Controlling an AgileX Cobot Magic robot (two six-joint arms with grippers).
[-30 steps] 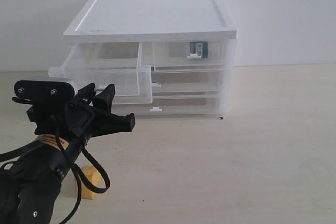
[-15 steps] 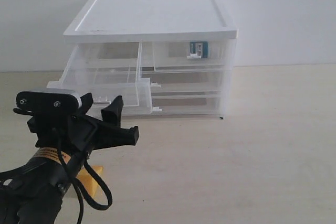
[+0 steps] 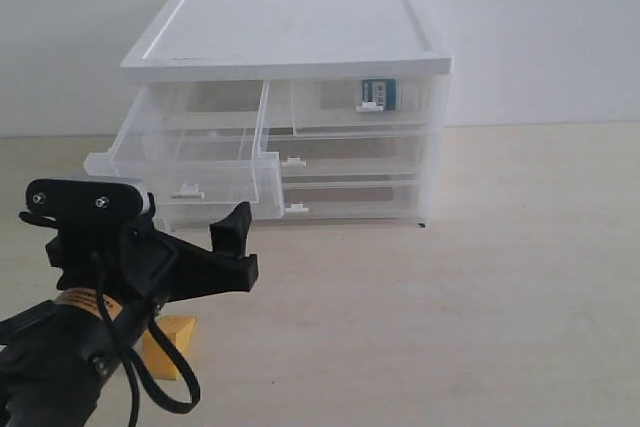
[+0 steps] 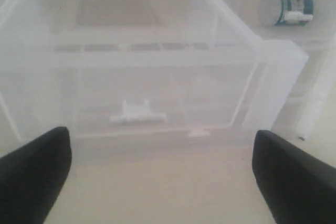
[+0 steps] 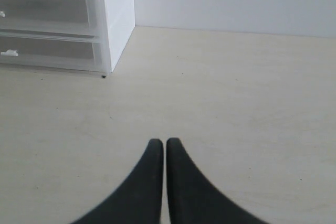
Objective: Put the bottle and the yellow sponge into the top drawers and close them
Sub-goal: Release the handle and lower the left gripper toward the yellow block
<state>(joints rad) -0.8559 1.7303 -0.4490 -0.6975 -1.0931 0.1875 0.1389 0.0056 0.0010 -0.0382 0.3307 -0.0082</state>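
Exterior view: bottle (image 3: 377,94) sitting in shut right drawer (image 3: 330,109), done; left drawer (image 3: 185,169) gaping empty ahead of left tool (image 3: 243,244), spreading wide; yellow sponge (image 3: 170,339) lying below it on tabletop (image 3: 450,297), pending; right tool (image 5: 159,150) pinching together, empty.

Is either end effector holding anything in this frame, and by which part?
Nothing is held. The left end effector is open and empty before the pulled-out top left drawer; the right end effector is shut on nothing.
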